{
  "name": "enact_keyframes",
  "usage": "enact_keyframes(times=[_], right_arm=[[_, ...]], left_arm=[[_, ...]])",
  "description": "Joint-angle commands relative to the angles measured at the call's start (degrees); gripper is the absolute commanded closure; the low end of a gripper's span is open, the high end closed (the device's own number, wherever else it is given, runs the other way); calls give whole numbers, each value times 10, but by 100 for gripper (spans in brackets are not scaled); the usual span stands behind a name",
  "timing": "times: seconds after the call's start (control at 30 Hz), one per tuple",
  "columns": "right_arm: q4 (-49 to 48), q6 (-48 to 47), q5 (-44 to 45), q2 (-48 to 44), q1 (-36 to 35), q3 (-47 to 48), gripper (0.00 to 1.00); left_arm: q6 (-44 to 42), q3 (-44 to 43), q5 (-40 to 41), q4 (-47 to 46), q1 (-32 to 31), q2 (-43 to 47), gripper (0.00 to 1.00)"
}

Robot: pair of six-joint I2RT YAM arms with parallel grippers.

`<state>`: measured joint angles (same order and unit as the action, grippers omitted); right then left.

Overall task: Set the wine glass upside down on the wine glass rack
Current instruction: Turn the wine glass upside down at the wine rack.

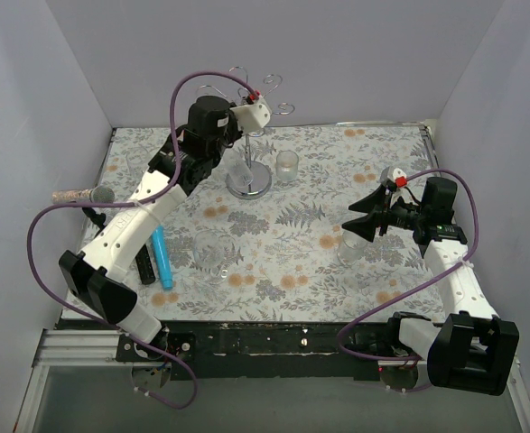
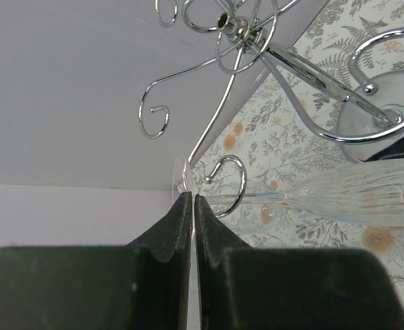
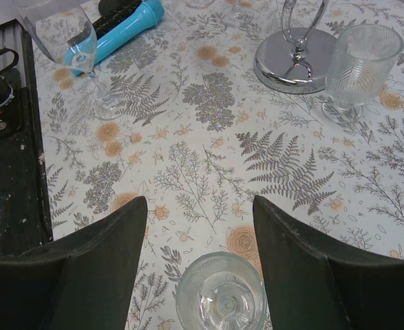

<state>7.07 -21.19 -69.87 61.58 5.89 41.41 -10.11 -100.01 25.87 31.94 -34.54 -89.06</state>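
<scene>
Nearest the left wrist lens, your left pincer (image 2: pixel 193 203) is closed tight, its dark fingers (image 2: pixel 153 240) nipping the thin rim of the foot of the wine glass (image 2: pixel 367 196). The stem runs away from the fingers toward the ribbed bowl, and it crosses one curled arm (image 2: pixel 237 172) of the wine glass rack (image 2: pixel 305 69). Whether the stem sits inside that curl or merely passes beside it cannot be told from this view. The top view shows the pincer level with the rack's spiral top, with the bowl hanging downward close to the pole, above the round mirrored base. Your right pincer (image 3: pixel 200 203) stands open and grips nothing. It hovers over a short glass (image 3: pixel 221 295) that stands upright on the bench (image 3: pixel 208 151), well apart from the rack. Also on the bench are a ribbed tumbler (image 3: pixel 363 58) just beside the rack base, a second stemmed glass (image 3: pixel 64 41) and a blue cylinder (image 3: pixel 115 34). Assessment: the glass is lifted, inverted and brought to the rack, so the greater part of the task appears done. What is left, in my judgement, is to seat the foot on the curled arm so that the rack carries it, then open the left pincer and draw clear. The foot is not yet seen resting on the wire.
</scene>
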Motion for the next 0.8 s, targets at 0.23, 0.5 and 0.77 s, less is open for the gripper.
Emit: enact_keyframes(times=[0.23, 0.5, 0.77], right_arm=[[-18, 2, -16, -10, 3, 3, 29], [-19, 2, -17, -11, 3, 3, 29], [-20, 2, -14, -11, 3, 2, 29]], left_arm=[[25, -37, -41, 22, -15, -8, 100], [30, -31, -40, 22, -22, -16, 86], [44, -29, -50, 26, -26, -15, 78]])
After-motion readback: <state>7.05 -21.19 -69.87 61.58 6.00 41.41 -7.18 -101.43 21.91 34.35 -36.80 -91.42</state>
